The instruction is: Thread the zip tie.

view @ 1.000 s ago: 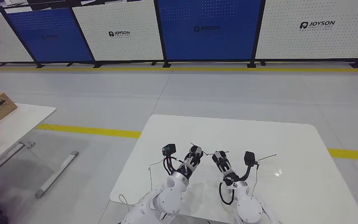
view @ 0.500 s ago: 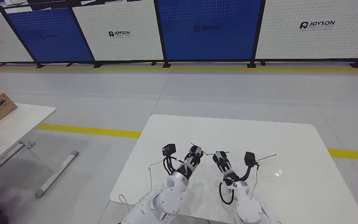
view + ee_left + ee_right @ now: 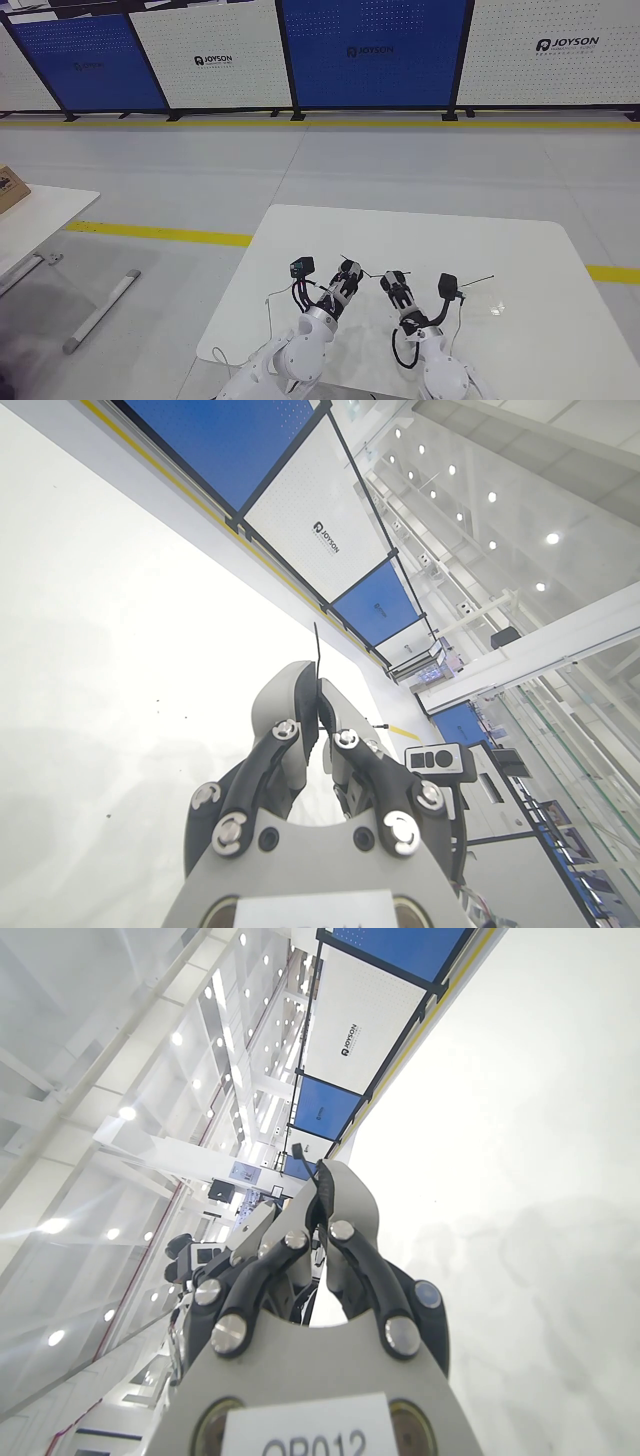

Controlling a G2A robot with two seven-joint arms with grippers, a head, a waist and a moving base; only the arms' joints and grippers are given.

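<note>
Both arms sit side by side over the near middle of the white table [image 3: 480, 240]. My left gripper [image 3: 350, 267] [image 3: 318, 682] is shut on a thin black zip tie [image 3: 317, 645], whose pointed tail sticks out past the fingertips. My right gripper [image 3: 388, 277] [image 3: 320, 1178] is shut on the zip tie [image 3: 306, 1164] near its small square head, which pokes out beyond the pads. In the top view the two grippers are a short gap apart, with the thin black strip [image 3: 366, 272] between them.
The table's far half is bare, and a thin black strip lies on the right side. A second white table [image 3: 40, 215] with a cardboard box [image 3: 10, 188] stands at the left edge. Blue and white perforated panels [image 3: 370, 50] line the back, beyond a yellow floor line [image 3: 160, 234].
The right arm has shifted very slightly toward the table's near edge. The left arm has kept still, and both grips are unchanged.
</note>
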